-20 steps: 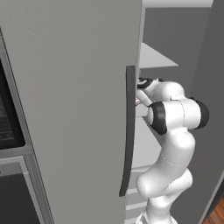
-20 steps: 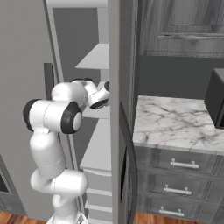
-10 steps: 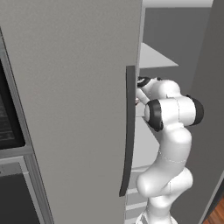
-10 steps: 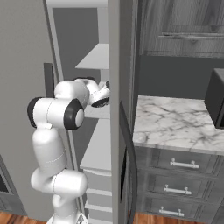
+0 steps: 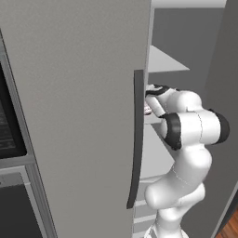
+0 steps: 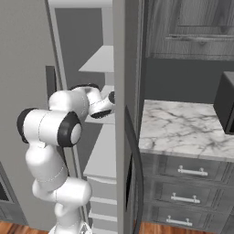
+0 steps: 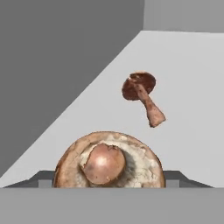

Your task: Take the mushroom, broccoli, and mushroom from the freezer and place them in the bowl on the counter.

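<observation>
In the hand view a big brown mushroom (image 7: 109,162) with a pale round stem stub sits right between my two dark fingertips (image 7: 43,178), which press its left and right sides. My gripper (image 7: 109,180) is shut on it. A second, smaller mushroom (image 7: 141,92) with a long stem lies farther back on the white freezer shelf (image 7: 188,87). From the base views my arm reaches into the open freezer (image 5: 69,116), the hand (image 6: 106,101) passing behind its side wall. The counter (image 6: 183,128) lies to the right. Broccoli and bowl are out of view.
The freezer door with its long dark bar handle (image 5: 136,139) stands open close to the right of my arm. White shelves (image 6: 98,61) sit above and below the hand. A black appliance (image 6: 226,103) stands at the counter's right end, over dark drawers (image 6: 192,171).
The arm has eased a little deeper into the freezer, elbow shifting slightly back. Everything else stays put.
</observation>
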